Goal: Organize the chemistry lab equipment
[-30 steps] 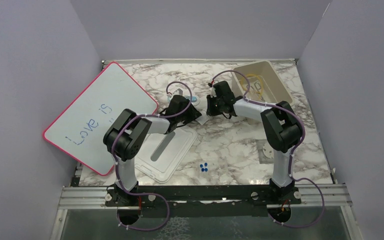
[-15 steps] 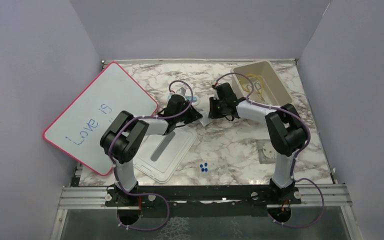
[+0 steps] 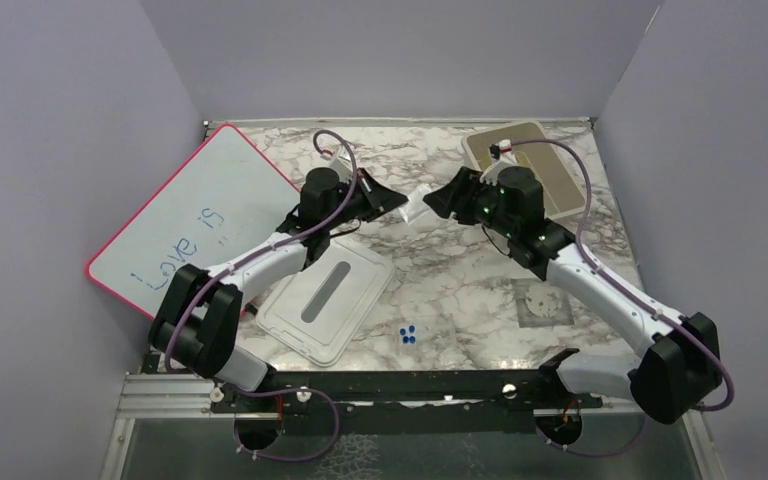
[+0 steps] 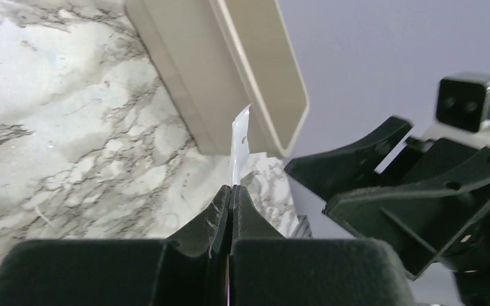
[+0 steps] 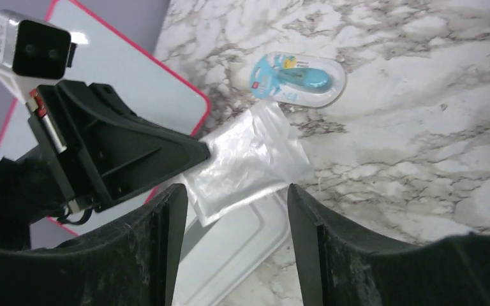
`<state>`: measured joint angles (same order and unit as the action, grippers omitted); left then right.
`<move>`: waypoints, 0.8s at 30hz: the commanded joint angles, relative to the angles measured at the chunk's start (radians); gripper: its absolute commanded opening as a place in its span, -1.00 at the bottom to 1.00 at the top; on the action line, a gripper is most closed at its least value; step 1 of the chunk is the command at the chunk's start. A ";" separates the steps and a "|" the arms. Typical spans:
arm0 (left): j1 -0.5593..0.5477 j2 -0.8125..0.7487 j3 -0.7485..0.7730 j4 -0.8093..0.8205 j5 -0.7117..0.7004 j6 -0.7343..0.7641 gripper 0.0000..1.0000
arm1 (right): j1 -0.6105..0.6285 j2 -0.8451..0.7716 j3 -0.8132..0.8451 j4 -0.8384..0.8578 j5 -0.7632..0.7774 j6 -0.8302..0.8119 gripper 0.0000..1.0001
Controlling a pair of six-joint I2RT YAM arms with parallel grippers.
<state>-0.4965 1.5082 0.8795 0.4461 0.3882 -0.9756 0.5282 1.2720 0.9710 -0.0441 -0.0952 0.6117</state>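
Observation:
A small clear plastic bag [image 5: 249, 162] hangs above the marble table, between the two grippers. My left gripper [image 4: 231, 189] is shut on one thin edge of it; the bag [image 4: 239, 143] sticks up from the jaws. In the top view the left gripper [image 3: 398, 205] and the bag [image 3: 416, 209] are at the table's far middle. My right gripper [image 5: 236, 191] faces the bag with its fingers open, apart from the plastic and just right of it [image 3: 440, 200]. The beige bin [image 4: 230, 64] stands behind; its contents are hidden.
A blister pack with a blue item [image 5: 300, 80] lies on the marble beyond the bag. A white lid [image 3: 325, 305] lies below the grippers, with a pink-edged whiteboard [image 3: 195, 225] to the left. Small blue pieces [image 3: 407, 334] and a round disc [image 3: 542, 302] lie nearer the bases.
Both arms have risen from the table. The left gripper shut on the bag in the air. The right gripper opened and came off the bag.

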 commanded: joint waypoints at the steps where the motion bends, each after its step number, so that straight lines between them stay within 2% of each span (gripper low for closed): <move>1: 0.006 -0.086 0.051 -0.001 0.004 -0.115 -1.00 | 0.001 -0.119 -0.154 0.260 -0.096 0.225 0.28; 6: 0.006 -0.132 0.102 -0.001 0.000 -0.213 -1.00 | 0.002 -0.154 -0.179 0.336 -0.120 0.376 0.29; 12: 0.006 -0.170 0.124 0.000 0.006 -0.298 -1.00 | 0.003 -0.120 -0.178 0.490 -0.182 0.448 0.28; 16: 0.006 -0.193 0.118 0.000 0.007 -0.319 -1.00 | 0.002 -0.105 -0.175 0.629 -0.210 0.482 0.07; 24: 0.006 -0.213 0.101 -0.001 0.010 -0.328 -1.00 | 0.002 -0.064 -0.157 0.683 -0.188 0.497 -0.53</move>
<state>-0.4965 1.3323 0.9817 0.4240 0.3882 -1.2907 0.5282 1.1858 0.7914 0.5545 -0.2752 1.0893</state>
